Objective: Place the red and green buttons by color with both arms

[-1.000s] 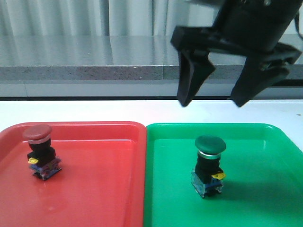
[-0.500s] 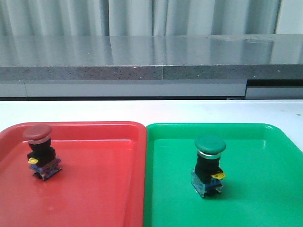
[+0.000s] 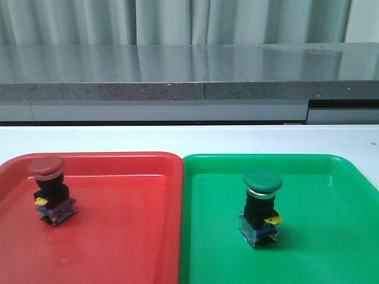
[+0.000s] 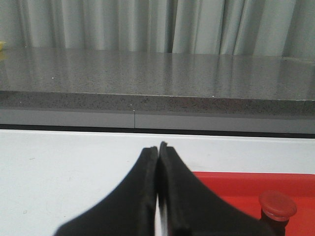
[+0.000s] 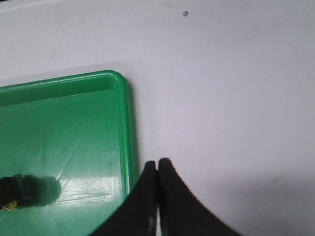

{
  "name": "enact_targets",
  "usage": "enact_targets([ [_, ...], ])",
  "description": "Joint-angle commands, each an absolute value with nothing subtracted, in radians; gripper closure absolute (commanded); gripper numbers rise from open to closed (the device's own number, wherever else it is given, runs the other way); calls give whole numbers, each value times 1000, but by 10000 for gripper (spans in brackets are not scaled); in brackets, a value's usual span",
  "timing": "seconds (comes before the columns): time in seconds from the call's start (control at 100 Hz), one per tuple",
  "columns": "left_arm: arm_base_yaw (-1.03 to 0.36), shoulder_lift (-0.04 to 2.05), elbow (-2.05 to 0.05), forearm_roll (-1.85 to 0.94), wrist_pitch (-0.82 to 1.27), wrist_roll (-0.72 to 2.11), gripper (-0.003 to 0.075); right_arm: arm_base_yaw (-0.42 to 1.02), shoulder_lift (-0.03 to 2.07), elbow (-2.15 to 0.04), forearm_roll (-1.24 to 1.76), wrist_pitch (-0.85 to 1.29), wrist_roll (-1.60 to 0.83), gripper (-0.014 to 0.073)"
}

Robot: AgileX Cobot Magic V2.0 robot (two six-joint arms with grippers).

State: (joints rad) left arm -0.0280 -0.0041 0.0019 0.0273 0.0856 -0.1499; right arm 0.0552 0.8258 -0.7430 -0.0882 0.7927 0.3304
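Observation:
The red button (image 3: 51,188) stands upright at the left of the red tray (image 3: 130,236). The green button (image 3: 261,205) stands upright in the middle of the green tray (image 3: 331,236). Neither gripper shows in the front view. In the left wrist view my left gripper (image 4: 158,147) is shut and empty, over the white table beside the red tray (image 4: 231,184), with the red button's cap (image 4: 277,205) off to one side. In the right wrist view my right gripper (image 5: 157,163) is shut and empty, just outside the green tray's rim (image 5: 127,132). A bit of the green button's black body (image 5: 12,191) shows at the frame edge.
The two trays lie side by side, touching, on a white table (image 3: 189,139). A grey stone ledge (image 3: 177,77) runs along the back, with curtains behind it.
Earlier an open black gripper hung above the green tray in the front view. It has left that view; the buttons have not moved.

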Motion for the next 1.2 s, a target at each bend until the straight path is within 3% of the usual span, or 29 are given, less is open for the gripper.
enact_targets([
  [0.0, -28, -30, 13, 21, 0, -146, 741, 19, 745, -697, -91, 705, 327, 655],
  [0.25, -28, -30, 13, 21, 0, -146, 741, -28, 492, -505, -90, 551, 256, 655],
  [0.56, -28, -30, 13, 21, 0, -146, 741, -28, 159, -268, 57, 375, -100, 655],
  [0.75, -28, -30, 13, 21, 0, -146, 741, -28, -33, -197, 26, 320, -96, 657],
  [1.01, -28, -28, 13, 21, 0, -146, 741, -27, -28, -156, -32, 284, 103, 657],
  [1.19, -28, -28, 13, 21, 0, -146, 741, -27, -28, -93, -98, 199, 105, 657],
])
